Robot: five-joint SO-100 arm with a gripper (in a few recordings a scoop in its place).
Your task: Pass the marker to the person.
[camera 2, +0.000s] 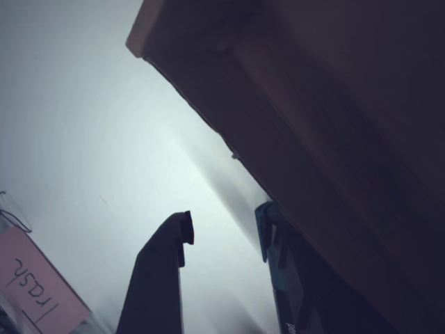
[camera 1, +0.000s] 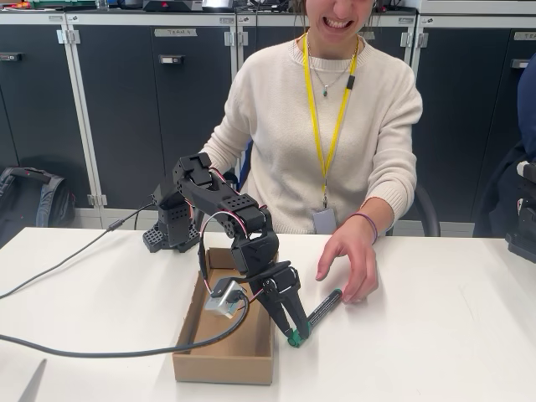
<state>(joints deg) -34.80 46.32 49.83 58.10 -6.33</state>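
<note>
The handover is under way. The marker (camera 1: 322, 309) lies on the bench (camera 1: 435, 335), its green cap end between the claw's (camera 1: 295, 333) fingers; it is not gripped. The person's hand (camera 1: 352, 261), at two o'clock, touches the other end. Backing away is required next.

You see the slim teal-capped dark marker (camera 1: 316, 315) just right of the black two-finger gripper (camera 1: 293, 333), open brown cardboard tray (camera 1: 224, 364) left, the cream-sweatered person's hand (camera 1: 350, 266) behind-right.

An open brown cardboard tray (camera 1: 224, 360) sits on the white table (camera 1: 452, 343); dark grey cabinets (camera 1: 126, 109) behind, black backpack (camera 1: 29, 201) left of it.
</note>
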